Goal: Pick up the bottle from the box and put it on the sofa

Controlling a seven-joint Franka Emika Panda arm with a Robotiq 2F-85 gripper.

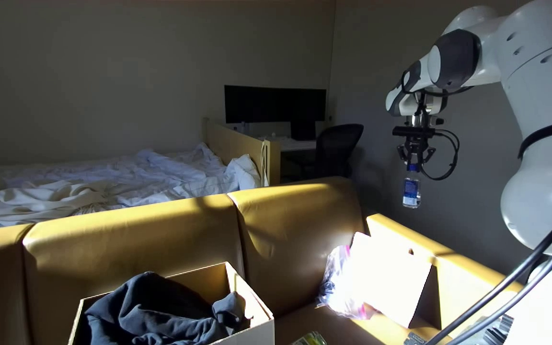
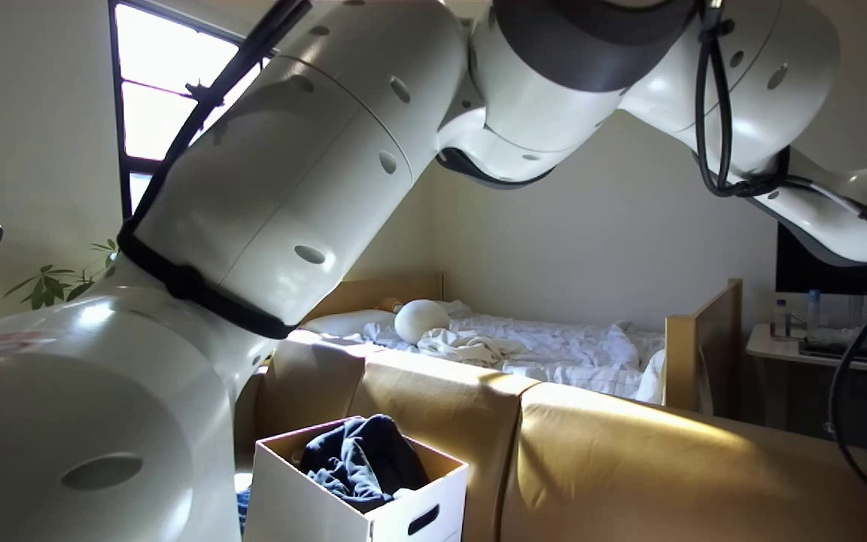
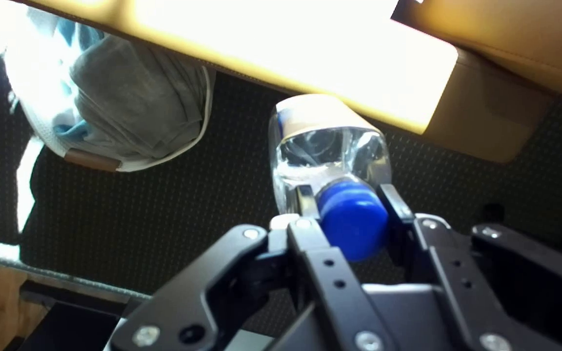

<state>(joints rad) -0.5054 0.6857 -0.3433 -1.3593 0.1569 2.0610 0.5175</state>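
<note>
The bottle (image 1: 411,192) is clear with a blue cap and a blue label. It hangs upright in the air in an exterior view, beyond the sofa's arm. My gripper (image 1: 414,164) is shut on it at the cap and neck. In the wrist view the fingers (image 3: 349,200) stand on both sides of the blue cap (image 3: 354,224), with the bottle's body below over dark carpet. The mustard sofa (image 1: 300,220) also shows in an exterior view (image 2: 629,459). The box (image 1: 258,330), holding dark cloth, stands at the sofa in both exterior views (image 2: 305,489).
A white panel (image 1: 391,278) and a plastic bag (image 1: 338,278) lie by the sofa's arm (image 1: 396,230). A basket of cloth (image 3: 203,126) stands on the carpet. A bed (image 1: 161,167), a desk chair (image 1: 338,148) and a monitor (image 1: 276,103) are behind. Cables (image 1: 520,282) hang beside the arm.
</note>
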